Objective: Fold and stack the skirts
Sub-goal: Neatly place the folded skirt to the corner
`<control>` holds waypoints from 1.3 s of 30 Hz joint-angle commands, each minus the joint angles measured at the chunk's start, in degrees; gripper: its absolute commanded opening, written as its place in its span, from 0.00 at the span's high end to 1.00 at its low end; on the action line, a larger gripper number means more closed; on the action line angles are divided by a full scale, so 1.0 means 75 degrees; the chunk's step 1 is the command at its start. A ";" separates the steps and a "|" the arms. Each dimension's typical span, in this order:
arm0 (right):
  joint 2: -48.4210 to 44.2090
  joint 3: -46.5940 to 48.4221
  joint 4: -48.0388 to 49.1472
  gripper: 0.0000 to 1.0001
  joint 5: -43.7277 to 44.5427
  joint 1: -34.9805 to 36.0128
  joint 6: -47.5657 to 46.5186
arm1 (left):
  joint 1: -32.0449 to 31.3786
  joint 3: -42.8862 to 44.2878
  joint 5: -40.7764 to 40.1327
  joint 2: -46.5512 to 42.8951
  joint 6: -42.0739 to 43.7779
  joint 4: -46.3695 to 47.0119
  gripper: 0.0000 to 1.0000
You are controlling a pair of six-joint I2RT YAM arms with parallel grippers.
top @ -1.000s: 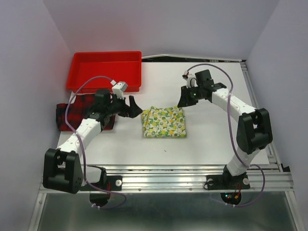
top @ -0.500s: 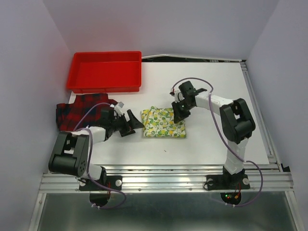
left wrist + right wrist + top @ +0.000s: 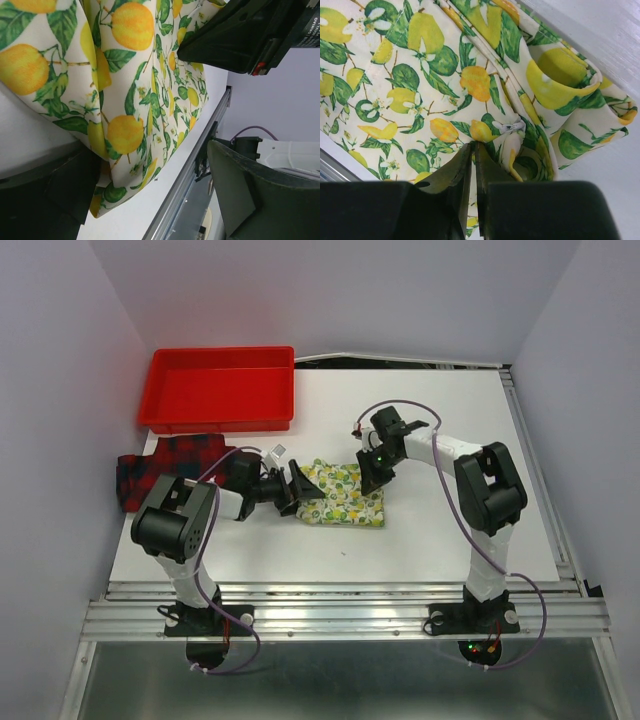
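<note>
Pinched a right-edge fold of the lemon skirt (image 3: 343,496), mid-table, with the right gripper (image 3: 369,480); held the left gripper (image 3: 300,492) wide at its left edge, probably for lifting onto the plaid skirt (image 3: 178,456), lying left.

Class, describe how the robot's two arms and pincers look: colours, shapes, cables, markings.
The left arm and right arm have white tubular links between chunky black joint housings. A thin lilac cable loops loosely along each. The left pincer and right pincer are black, with flat tapering fingers. Tiny lights glow at the right base.
</note>
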 commanded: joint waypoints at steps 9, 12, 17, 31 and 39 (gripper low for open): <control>0.0640 -0.0285 0.0002 0.89 0.0858 0.0040 -0.0300 | -0.0047 0.0634 -0.2338 0.0143 0.0673 -0.1558 0.22; 0.0616 -0.0250 -0.0079 0.89 0.1163 0.0040 -0.0381 | 0.0140 0.0697 -0.2751 -0.0547 0.1389 -0.2932 0.02; -0.0402 -0.0074 0.0201 0.79 0.1000 0.0110 -0.0569 | 0.0620 0.0088 -0.1581 -0.2513 0.1882 -0.3111 0.02; -0.1224 0.0689 0.0564 0.63 0.3693 0.2991 -0.1845 | 0.2601 -0.0300 -0.0606 -0.4135 0.1497 -0.4153 0.02; -0.0639 0.0536 0.1325 0.64 0.4292 0.4141 -0.1718 | 0.2812 -0.0206 -0.0465 -0.3597 0.1132 -0.4188 0.02</control>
